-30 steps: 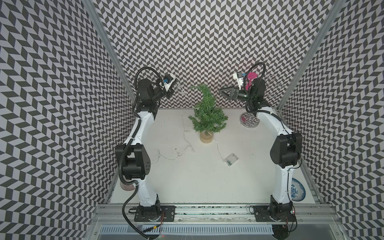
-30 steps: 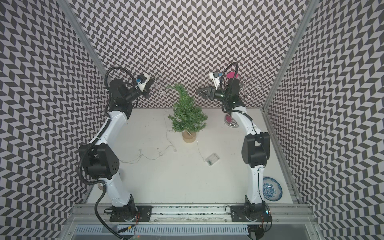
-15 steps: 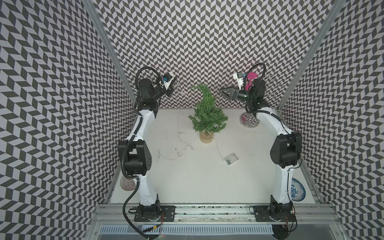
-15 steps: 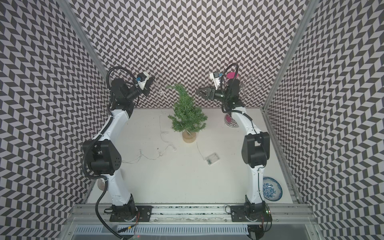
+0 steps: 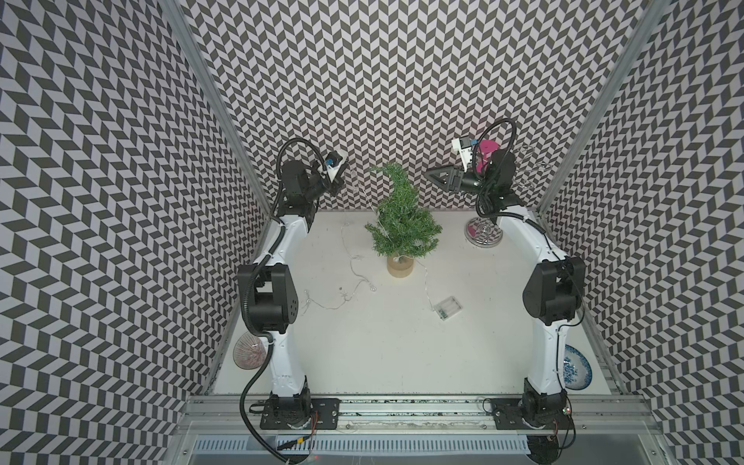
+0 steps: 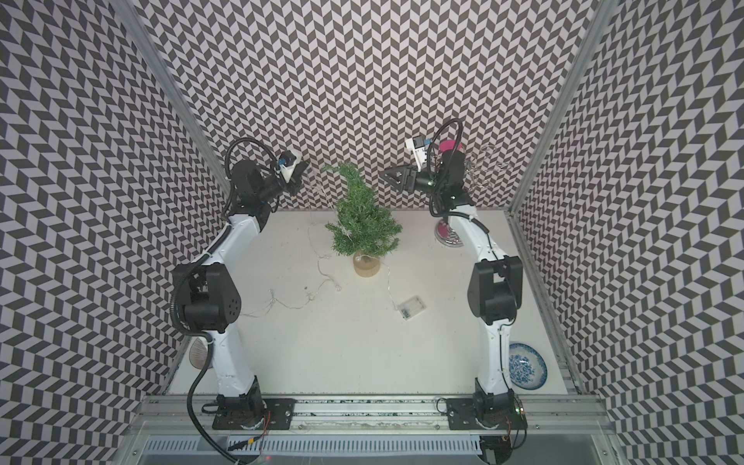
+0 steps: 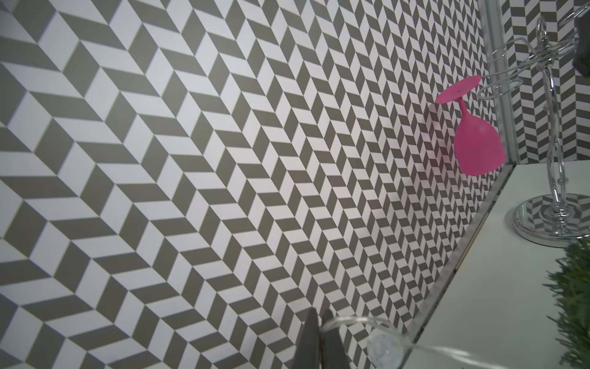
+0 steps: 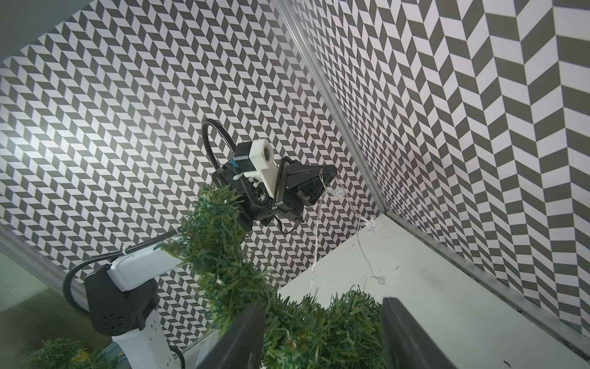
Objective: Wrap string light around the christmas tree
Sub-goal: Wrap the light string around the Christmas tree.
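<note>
left gripper (image 5: 339, 182) pinched shut on string light (image 5: 373, 288), high beside christmas tree (image 5: 402, 225) tip, wire hanging down then trailing across table (image 5: 382, 354) to battery box (image 5: 447, 308), tree upright, right gripper (image 5: 430, 178) open, empty

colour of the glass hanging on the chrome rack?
Bright pink glass, hung upside down from the rack. It shows best in the left wrist view.

Left arm (image 5: 288, 237) and right arm (image 5: 528, 233) have white curved shells, black blocky joints (image 5: 267, 298), ribbed black cables (image 5: 298, 139), white wrist cameras (image 5: 334, 169) and black screwed base plates (image 5: 328, 412)
</note>
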You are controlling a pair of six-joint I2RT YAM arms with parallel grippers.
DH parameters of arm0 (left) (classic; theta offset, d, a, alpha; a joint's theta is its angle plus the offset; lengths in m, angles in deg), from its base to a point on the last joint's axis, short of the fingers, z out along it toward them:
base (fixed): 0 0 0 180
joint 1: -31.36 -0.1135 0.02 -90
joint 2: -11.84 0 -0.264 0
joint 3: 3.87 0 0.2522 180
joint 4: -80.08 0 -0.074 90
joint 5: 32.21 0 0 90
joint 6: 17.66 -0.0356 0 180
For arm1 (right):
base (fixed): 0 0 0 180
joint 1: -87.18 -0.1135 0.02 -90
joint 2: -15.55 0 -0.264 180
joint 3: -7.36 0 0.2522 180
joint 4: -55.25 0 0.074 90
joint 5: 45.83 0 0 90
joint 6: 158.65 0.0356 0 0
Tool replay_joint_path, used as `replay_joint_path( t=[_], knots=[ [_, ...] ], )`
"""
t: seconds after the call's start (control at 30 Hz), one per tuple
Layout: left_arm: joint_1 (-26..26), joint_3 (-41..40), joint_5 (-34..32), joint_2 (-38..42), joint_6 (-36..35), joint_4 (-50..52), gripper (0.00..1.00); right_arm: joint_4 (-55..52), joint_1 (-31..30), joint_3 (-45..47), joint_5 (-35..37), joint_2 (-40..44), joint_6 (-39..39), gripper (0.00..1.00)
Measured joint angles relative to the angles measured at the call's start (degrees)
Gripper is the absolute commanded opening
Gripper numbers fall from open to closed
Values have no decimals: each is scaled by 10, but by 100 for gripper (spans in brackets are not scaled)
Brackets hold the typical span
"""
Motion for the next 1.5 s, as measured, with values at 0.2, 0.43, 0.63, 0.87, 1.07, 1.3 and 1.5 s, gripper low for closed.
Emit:
replay_joint_path(
  t=[0.2,0.43,0.63,0.87,1.07,1.3,1.5],
  knots=[
    [5,-64,-14,36,14,-45,0,-3,0,-11,-1,-4,0,61],
    [10,154,-3,-81,5,22,0,-8,-10,-73,-9,-46,9,61],
    [27,202,51,-142,1,38,2,16,-21,-120,-20,-102,55,61],
    [43,202,141,-184,17,-11,3,95,-26,-148,-36,-173,148,60],
    [55,202,193,-215,48,-92,2,140,-29,-155,-40,-209,196,59],
    [60,193,231,-244,94,-220,1,177,-30,-194,-10,-243,221,64],
    [60,170,259,-246,83,-314,0,247,-32,-203,35,-273,335,67]
  ],
)
